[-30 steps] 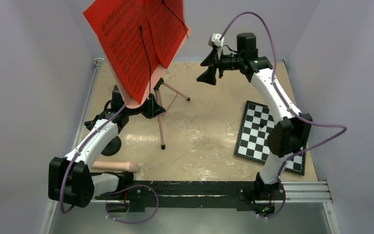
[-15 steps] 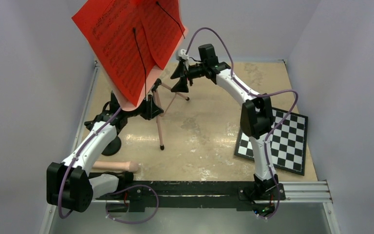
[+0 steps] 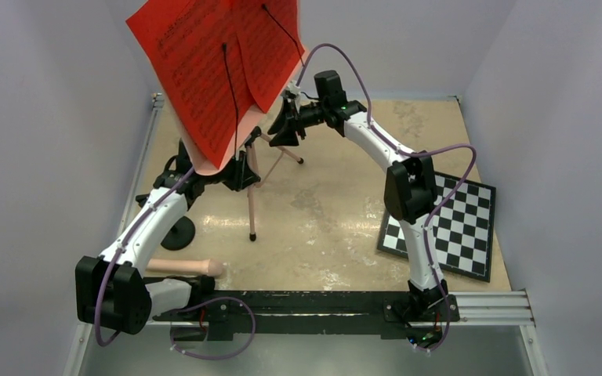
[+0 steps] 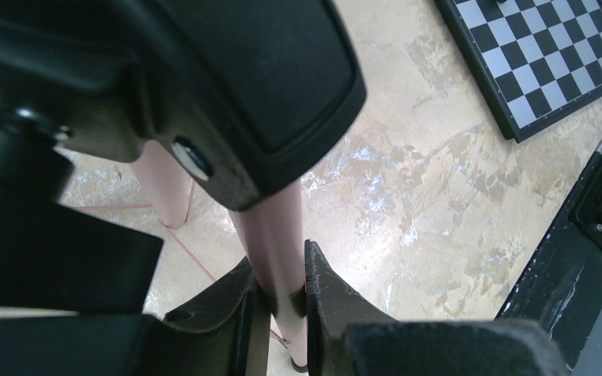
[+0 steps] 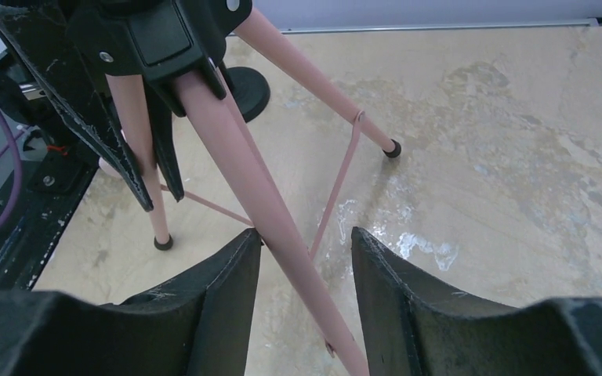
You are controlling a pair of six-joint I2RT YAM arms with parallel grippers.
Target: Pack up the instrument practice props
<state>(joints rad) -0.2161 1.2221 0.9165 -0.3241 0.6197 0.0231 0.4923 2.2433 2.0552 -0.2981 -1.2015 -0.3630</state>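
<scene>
- The pink music stand (image 3: 252, 200) stands at the left-middle of the table (image 3: 337, 211), its desk tipped and covered by the red sheet-music pages (image 3: 212, 70), which are high above both sets of jaws.
- The left gripper (image 4: 281, 294) is clenched on one tripod leg (image 4: 270, 243). The pink tube fills the gap between its fingers and runs lengthwise up and down through them, with the hub just above.
- The right gripper (image 5: 306, 251) straddles a second leg (image 5: 259, 188). That leg slants from the hub at upper left down through the gap, close against the left finger, with a clear gap to the right one. These jaws are apart and not gripping.
- The leg's long axis crosses the closing line of the right jaws, so I judge that closing them would catch it with no further reach.
- The third leg splays away beyond the right jaws, its foot on the table. A thin brace runs down to the straddled leg.
- The right arm is the nearer one to the free legs; the left is already occupied.
- Well behind the left jaws, near that arm's base, lie a pink rod (image 3: 188, 268) and a black round base (image 3: 179, 233). I cannot tell whether they are joined.
- The checkerboard (image 3: 447, 227) lies far off to the right.
</scene>
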